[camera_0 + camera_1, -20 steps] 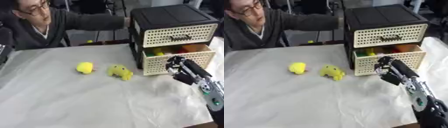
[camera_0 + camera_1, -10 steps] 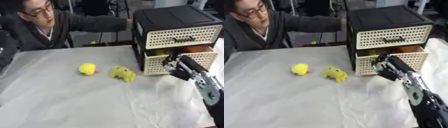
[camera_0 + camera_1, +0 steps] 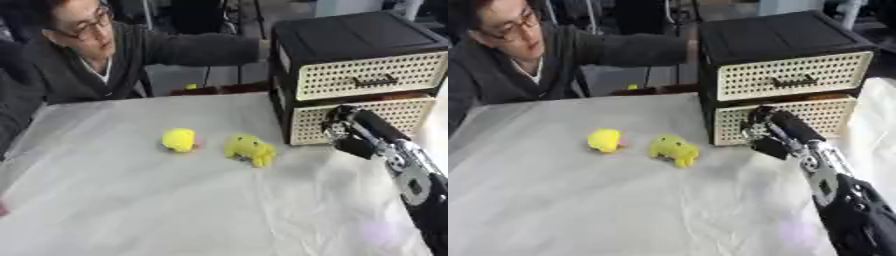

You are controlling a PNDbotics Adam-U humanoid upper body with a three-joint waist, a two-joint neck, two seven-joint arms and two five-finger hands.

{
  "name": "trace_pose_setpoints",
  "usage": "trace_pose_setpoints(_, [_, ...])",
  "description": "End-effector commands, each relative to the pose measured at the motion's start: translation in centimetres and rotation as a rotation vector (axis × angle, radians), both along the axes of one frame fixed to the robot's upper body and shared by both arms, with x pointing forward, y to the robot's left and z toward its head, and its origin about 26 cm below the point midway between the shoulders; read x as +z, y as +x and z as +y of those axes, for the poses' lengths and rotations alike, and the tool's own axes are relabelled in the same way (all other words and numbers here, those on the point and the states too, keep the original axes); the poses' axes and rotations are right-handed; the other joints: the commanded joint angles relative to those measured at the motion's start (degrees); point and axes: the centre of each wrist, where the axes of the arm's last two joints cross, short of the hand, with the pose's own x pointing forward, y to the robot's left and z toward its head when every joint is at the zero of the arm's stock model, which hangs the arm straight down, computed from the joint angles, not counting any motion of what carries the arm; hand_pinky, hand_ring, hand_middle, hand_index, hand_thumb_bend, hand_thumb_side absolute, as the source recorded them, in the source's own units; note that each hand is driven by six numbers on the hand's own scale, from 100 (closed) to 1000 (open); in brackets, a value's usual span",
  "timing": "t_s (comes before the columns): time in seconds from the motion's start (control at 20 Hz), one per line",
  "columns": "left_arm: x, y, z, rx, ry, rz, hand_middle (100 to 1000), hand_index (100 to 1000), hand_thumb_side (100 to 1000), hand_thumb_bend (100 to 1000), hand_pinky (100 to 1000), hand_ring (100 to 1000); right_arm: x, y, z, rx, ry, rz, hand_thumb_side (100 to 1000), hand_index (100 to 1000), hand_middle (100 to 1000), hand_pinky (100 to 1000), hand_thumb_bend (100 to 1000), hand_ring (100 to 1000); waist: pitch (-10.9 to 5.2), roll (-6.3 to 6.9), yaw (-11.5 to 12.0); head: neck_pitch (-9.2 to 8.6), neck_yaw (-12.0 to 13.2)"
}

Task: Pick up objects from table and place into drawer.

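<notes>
Fingers of the right hand point(image 3: 347, 134) rest, seemingly curled, against the lower drawer point(image 3: 367, 118) front, holding nothing. Two yellow toys point(image 3: 250, 149) lie on the tabletop point(image 3: 175, 200) well left; next, reach and grasp one.

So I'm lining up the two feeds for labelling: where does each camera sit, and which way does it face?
Left eye view: in the robot's head, looking down and forward over the white-covered table at the drawer unit; the right hand and forearm enter from the lower right.
Right eye view: same head, set slightly to the side, facing the same way; the right arm shows again.
Shared: both show the round yellow toy, the yellow plush and the lower drawer.
</notes>
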Motion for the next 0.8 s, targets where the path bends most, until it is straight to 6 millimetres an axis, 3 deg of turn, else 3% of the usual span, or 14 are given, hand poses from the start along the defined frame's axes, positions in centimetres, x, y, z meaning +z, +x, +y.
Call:
trace_pose_setpoints(0.05, [1.0,-0.2,-0.1,-0.01,0.013,-0.034,515,721,782,481,524,540,2.1,0.6,-1.2,-0.027,-0.035,-0.058,1000,676,774,503,100,746,-0.41,-0.07,0.3,-0.82,-0.37])
trace_pose_setpoints(0.5, [0.7,-0.2,-0.1,-0.014,0.006,-0.03,505,718,785,476,526,536,4.6,1.1,-2.8,-0.077,-0.08,-0.153,1000,672,765,520,100,743,0.03,-0.19,1.37,-1.49,-0.96])
trace_pose_setpoints(0.8, [0.5,-0.4,0.2,0.002,0.01,-0.011,503,717,789,471,528,534,5.7,-0.4,-3.3,-0.044,-0.006,-0.238,1000,651,737,509,100,697,-0.44,-1.34,0.21,-1.2,-0.22])
